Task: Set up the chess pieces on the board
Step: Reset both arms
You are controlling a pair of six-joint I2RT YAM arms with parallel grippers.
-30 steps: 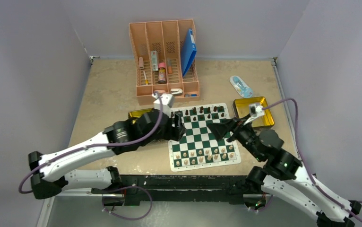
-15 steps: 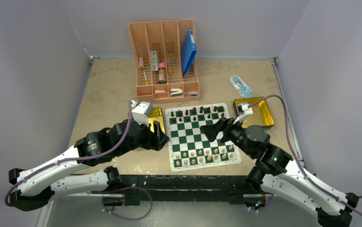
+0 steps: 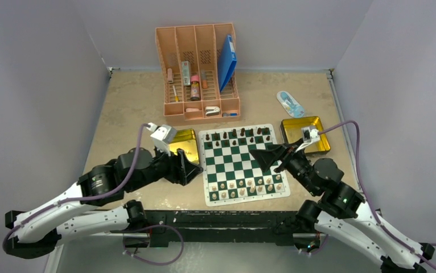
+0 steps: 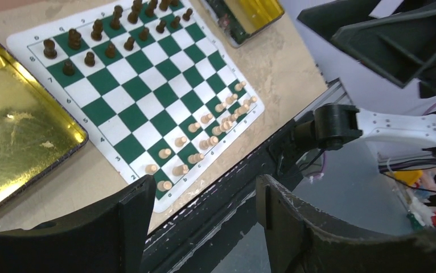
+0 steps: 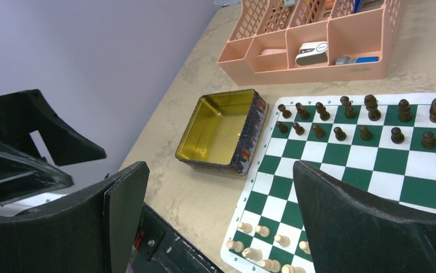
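Left gripper (image 3: 192, 168): jaws spread, empty, just off the left edge of the board (image 3: 231, 163), beside the gold tin (image 3: 182, 139). Right gripper (image 3: 264, 157): jaws wide apart, empty, above the bare middle ranks. Chess pieces (image 3: 242, 135): dark along far edge, pale along near edge

One board (image 3: 239, 160), two tins (image 3: 184, 140) (image 3: 295, 128), one organiser (image 5: 312, 71), two rows of dark chessmen (image 3: 242, 135), two of pale chessmen (image 3: 247, 187).
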